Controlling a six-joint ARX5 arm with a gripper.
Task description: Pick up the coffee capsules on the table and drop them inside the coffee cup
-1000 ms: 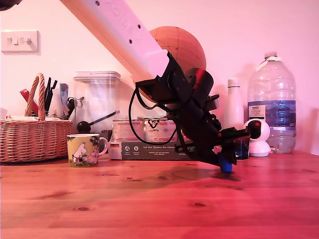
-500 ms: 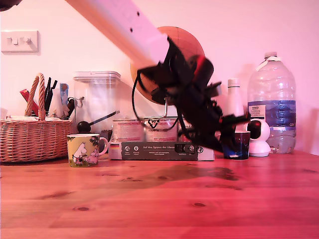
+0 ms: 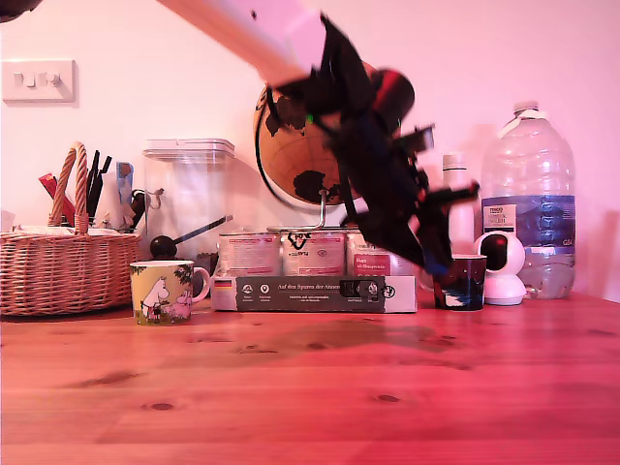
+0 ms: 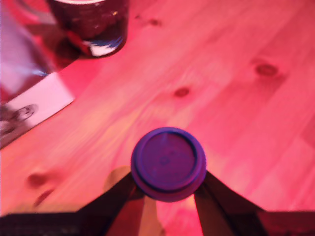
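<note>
Table (image 3: 291, 387): reddish pine planks, knots showing.
Blue capsule (image 4: 168, 163): round, rimmed, flat face showing.
Gripper (image 4: 167, 191): jaws pinching the blue capsule, hanging above the table.
Coffee cup (image 3: 165, 292): sitting well apart.

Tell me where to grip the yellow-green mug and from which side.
Pinch the mug at its rim from above, straddling the wall at the open mouth. It stands upright, and the basket sits close on the exterior view's left. The handle juts to that view's right; keep off it. The tool holds the blue capsule now.
</note>
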